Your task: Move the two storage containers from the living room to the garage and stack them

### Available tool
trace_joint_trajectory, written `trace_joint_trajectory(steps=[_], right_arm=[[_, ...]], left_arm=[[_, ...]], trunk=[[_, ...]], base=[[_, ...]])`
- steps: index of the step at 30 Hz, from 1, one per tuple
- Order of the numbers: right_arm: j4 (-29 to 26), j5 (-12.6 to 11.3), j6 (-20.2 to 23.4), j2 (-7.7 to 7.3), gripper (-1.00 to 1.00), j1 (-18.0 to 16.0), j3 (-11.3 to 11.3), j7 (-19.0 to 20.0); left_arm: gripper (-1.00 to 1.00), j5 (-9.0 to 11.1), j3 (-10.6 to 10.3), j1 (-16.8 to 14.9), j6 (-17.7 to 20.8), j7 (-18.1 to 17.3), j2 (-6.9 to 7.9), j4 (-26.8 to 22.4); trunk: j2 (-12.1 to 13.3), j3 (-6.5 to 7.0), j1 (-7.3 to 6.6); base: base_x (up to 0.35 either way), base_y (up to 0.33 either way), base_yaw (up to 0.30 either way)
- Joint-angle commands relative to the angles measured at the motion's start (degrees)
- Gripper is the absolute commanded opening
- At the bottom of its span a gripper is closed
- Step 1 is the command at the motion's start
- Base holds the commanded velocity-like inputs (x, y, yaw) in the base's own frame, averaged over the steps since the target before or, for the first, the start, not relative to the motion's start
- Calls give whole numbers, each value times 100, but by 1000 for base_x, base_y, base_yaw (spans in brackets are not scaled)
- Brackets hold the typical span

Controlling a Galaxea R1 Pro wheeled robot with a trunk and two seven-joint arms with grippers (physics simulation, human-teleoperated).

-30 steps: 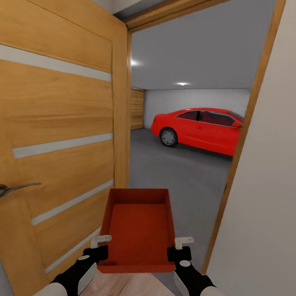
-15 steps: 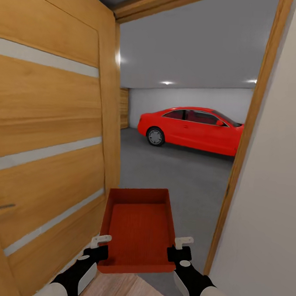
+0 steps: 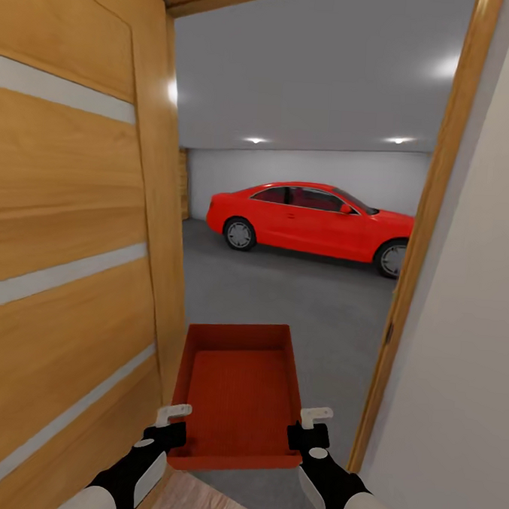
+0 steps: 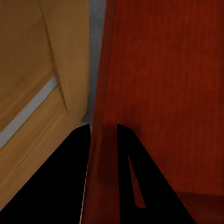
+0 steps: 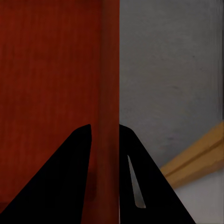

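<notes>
Both arms reach forward and low from the head view's bottom corners, white forearms ending in black wrists, and carry an orange-red rectangular plastic storage container (image 3: 238, 393) between them. The left gripper (image 3: 170, 424) sits at the container's near left corner and the right gripper (image 3: 309, 429) at its near right corner, each with a pale finger tab on top. In the left wrist view, the left gripper (image 4: 103, 140) has its black jaws clenched on the thin left side wall of the container (image 4: 158, 93), one jaw outside, one inside. In the right wrist view, the right gripper (image 5: 105, 137) grasps the right side wall likewise, the container's (image 5: 46, 84) faintly ribbed bottom to one side.

The container is open-topped, shallow, smooth-walled, and held level above the threshold, between an open light wooden door with pale grey bands (image 3: 66, 258) and a wooden door frame (image 3: 425, 242). Beyond lies the rough dark grey concrete floor (image 3: 304, 303) of the garage, where a glossy red coupe car (image 3: 309, 220) stands well apart near the white back wall. A strip of light wood-plank floor (image 3: 194, 503) shows beneath the arms.
</notes>
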Motion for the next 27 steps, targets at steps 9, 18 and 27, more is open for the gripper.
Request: trace_joint_trajectory(steps=[9,18,27], right_arm=[[29,-87,-33,-4,-100,-7,-78,-36],[29,-87,-33,-4,-100,-7,-78,-36],[29,-87,-33,-4,-100,-7,-78,-32]], left_arm=[[-100,-50,22,-3,-54,309,265,-29],[-100,-50,22,-3,-54,309,266,-21],[-100,-50,17,-3,-57,309,264,-21]], trunk=[[-5,-8,3],[-5,-8,3],[-5,-8,3]], base=[[246,239,-243],[246,239,-242],[246,238,-242]])
